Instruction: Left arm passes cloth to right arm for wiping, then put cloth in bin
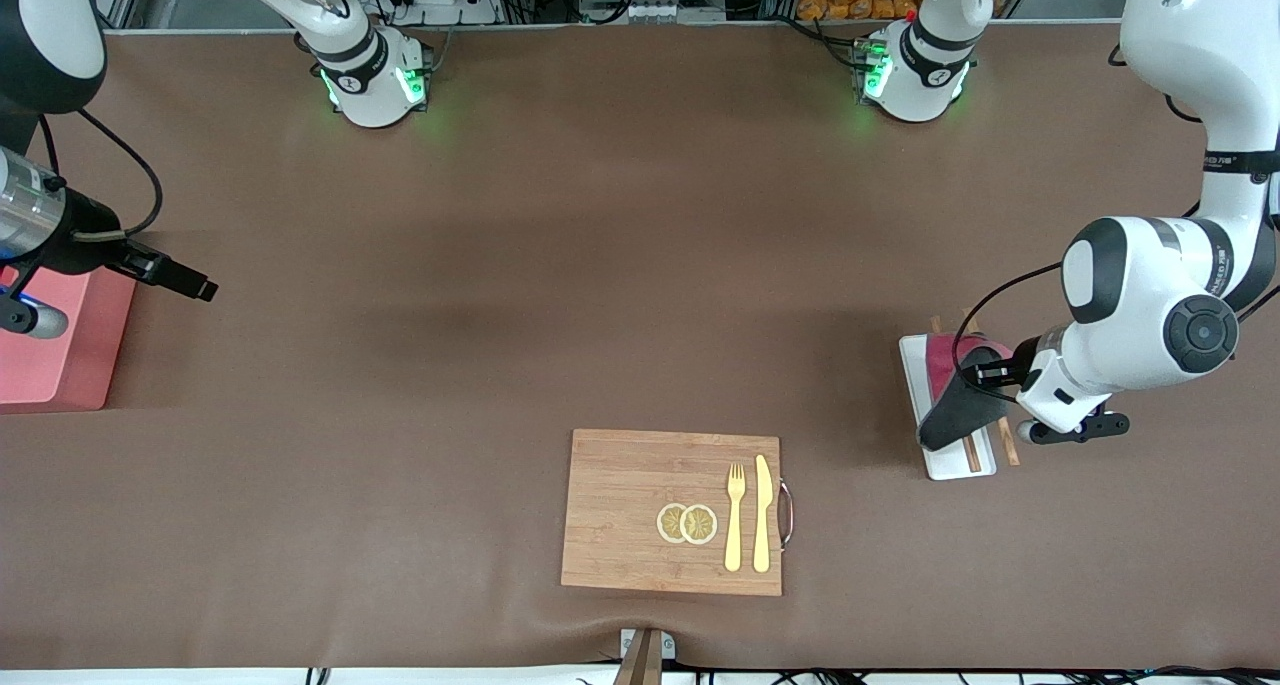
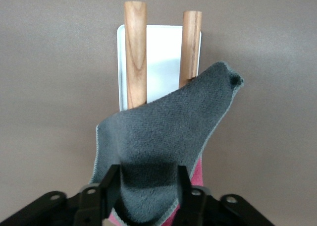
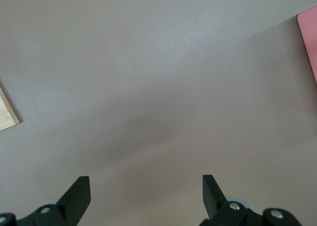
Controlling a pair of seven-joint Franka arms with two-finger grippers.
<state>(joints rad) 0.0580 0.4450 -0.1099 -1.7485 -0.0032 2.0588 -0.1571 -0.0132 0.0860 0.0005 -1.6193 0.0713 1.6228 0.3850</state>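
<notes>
left gripper [image 2: 147, 186] fingers close on soft grey-and-red microfibre cloth [image 2: 168, 137] over white tray [image 2: 161, 52]; limp, light, grab bunched fold. right gripper [image 3: 146, 196] waits, fingers wide.

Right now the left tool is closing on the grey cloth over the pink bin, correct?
Not quite. The left tool is closing on the grey cloth over the white tray, not the pink bin, as the left wrist view shows.

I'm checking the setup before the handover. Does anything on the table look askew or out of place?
Only the cloth: it is rucked up, one grey corner folded over the two wooden sticks on the white tray, between the left gripper fingers. The cutting board items lie tidy. The right gripper waits open beside the bin.
</notes>
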